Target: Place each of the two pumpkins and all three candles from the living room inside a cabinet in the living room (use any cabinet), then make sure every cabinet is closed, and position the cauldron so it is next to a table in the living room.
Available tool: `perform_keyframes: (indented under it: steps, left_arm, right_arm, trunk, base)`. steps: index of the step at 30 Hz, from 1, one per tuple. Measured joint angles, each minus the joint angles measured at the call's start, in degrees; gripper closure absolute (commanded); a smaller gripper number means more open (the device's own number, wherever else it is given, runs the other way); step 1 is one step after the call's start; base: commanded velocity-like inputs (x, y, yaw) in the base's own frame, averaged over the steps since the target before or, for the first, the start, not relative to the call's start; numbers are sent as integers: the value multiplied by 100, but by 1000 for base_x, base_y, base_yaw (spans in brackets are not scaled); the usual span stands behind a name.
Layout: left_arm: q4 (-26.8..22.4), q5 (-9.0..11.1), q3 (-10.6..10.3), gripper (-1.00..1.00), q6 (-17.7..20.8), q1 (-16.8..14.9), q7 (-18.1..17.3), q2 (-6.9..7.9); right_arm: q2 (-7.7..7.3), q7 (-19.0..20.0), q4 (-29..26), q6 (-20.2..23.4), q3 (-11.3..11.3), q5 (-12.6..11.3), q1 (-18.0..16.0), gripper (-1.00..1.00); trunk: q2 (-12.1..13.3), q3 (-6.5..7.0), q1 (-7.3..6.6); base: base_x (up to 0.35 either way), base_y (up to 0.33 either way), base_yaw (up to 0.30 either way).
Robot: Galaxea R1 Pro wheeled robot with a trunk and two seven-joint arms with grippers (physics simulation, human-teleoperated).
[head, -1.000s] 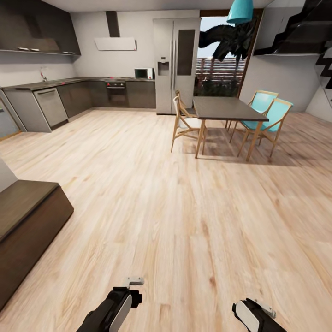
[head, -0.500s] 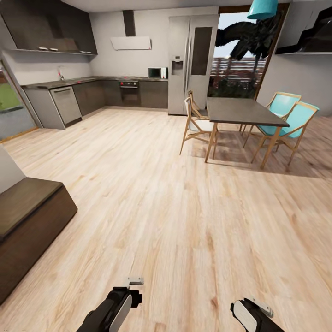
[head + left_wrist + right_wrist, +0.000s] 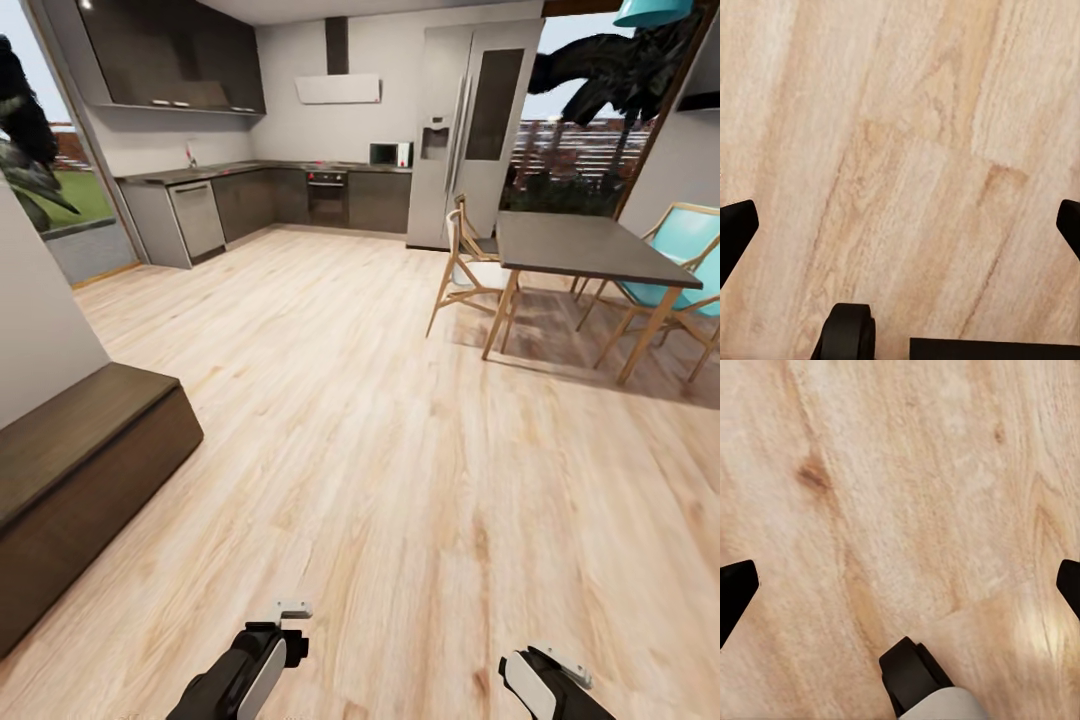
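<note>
The cabinet (image 3: 85,480), low, long and dark brown with a flat top, stood at the left on the floor (image 3: 380,450). Both grippers, left (image 3: 900,225) and right (image 3: 900,589), hung spread wide, empty.

Pale wood floor (image 3: 380,470) runs across the room. At the far wall stand dark kitchen units (image 3: 270,195) with a dishwasher (image 3: 198,220), an oven (image 3: 328,198), a microwave (image 3: 390,154) and a white hood (image 3: 338,89). A tall steel fridge (image 3: 470,135) stands beside them. Near it is a dark dining table (image 3: 585,250) with wooden chairs (image 3: 470,270) and turquoise chairs (image 3: 680,290); a turquoise lamp (image 3: 655,12) hangs above.
</note>
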Motion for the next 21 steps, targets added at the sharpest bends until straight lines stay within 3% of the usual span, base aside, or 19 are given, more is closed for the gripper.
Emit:
perform_keyframes:
  steps: [7,16,21]
  left_arm:
    - [0,0,0,-100,7,1,5,-1]
    - [1,-1,-3,-100,0,1,4,-3]
    - [0,0,0,-100,3,2,5,-2]
  right_arm:
    - [8,-9,2,22,-8,-35,0,-100]
    - [9,-13,-20,-1,5,2,0,-100]
    - [38,-10,-27,-3,16,16,0,-100]
  trunk:
    - [0,-30,0]
    - [0,-42,-1]
    - [0,-43,0]
  base:
    - [1,-28,257]
    - [43,-241,264]
    - [38,-89,267]
